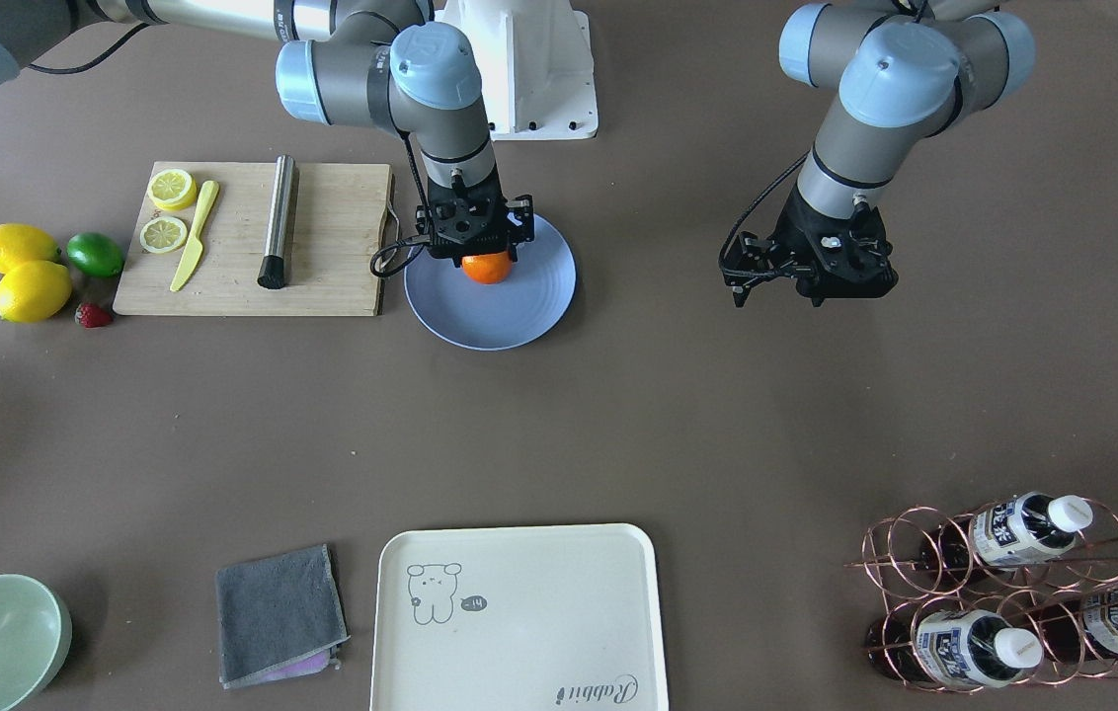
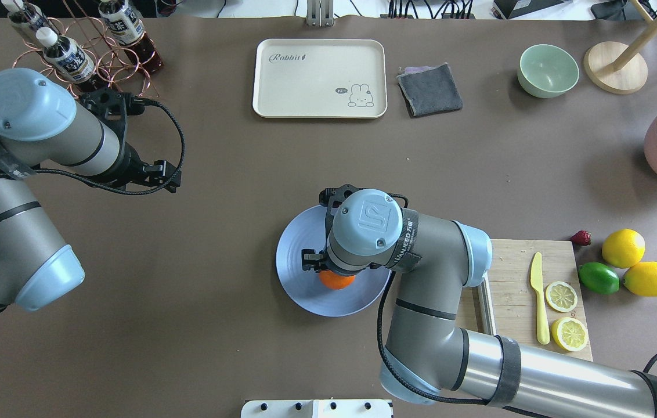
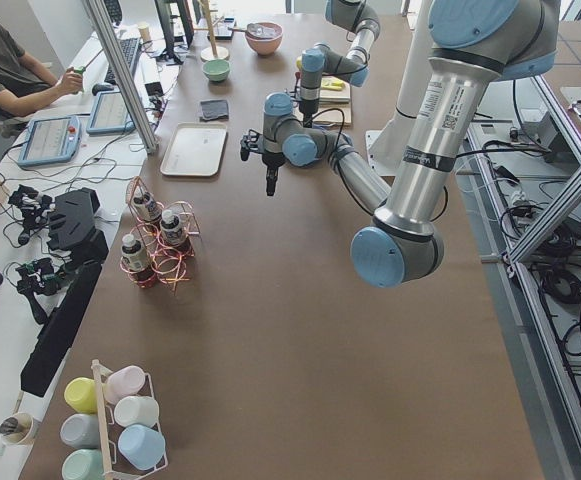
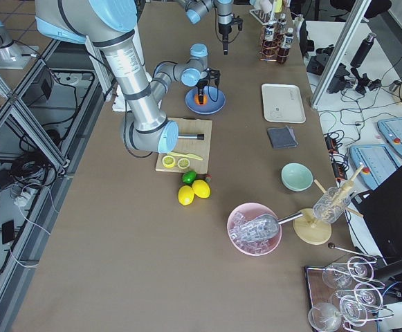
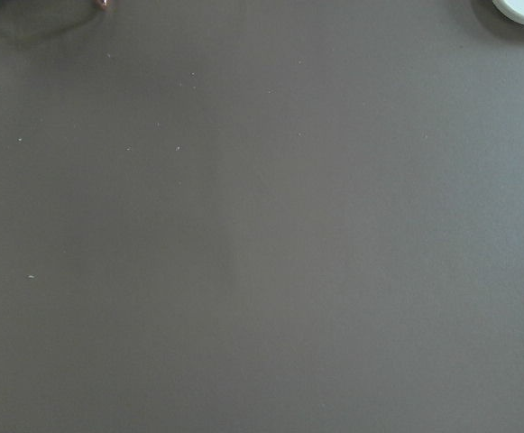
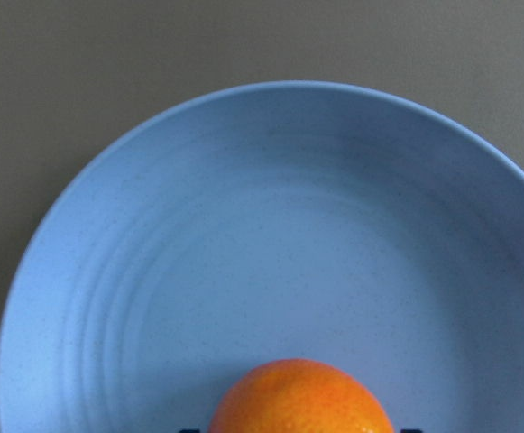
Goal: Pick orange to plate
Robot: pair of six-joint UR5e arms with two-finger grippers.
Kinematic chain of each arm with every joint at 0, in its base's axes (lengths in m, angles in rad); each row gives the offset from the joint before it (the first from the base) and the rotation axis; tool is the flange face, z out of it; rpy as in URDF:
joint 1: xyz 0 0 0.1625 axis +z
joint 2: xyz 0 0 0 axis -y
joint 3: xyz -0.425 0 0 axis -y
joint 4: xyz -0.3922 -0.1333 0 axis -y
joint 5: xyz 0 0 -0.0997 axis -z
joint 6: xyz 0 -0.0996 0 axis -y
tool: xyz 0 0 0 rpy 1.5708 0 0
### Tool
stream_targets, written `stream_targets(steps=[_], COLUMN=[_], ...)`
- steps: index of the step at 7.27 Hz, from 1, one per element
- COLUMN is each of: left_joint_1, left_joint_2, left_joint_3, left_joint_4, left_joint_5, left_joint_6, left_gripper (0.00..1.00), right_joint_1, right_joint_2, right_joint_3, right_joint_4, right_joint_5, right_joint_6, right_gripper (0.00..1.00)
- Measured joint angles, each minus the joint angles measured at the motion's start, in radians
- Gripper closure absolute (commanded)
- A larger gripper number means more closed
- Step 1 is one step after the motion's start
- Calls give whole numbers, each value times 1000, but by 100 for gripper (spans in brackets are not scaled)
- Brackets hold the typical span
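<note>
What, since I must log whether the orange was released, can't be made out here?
The underside of the orange: cut off by the bottom edge of the right wrist view, so contact with the plate is unsure.

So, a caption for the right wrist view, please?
An orange over the ringed blue plate, brown table beyond.
</note>
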Motion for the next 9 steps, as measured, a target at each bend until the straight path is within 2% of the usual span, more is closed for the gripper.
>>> stream_targets(steps=[2,4,6,7,9], left_joint_1=[-1,-10,-91,-160,-355], left_joint_2=[0,1,32,81,226], left_joint_3=[-1,-7,-35,-59,-68], left_joint_4=[0,2,8,10,11], left_joint_5=[-2,-11,-81,-131,-230], left_joint_6=[-4,-3,46,134,447], left_gripper=[3,3,3,3,3], right_joint_1=[0,51,223,346,582], right_joint_2=[-2,-26,-120,-187,-348], right_joint_3=[8,69,169,189,192], right_joint_4=[2,-30,-91,-100,-106], right_joint_5=[-4,32,179,271,409], right_joint_6=[3,-4,-133,-277,-629], right_gripper=[0,0,0,0,0])
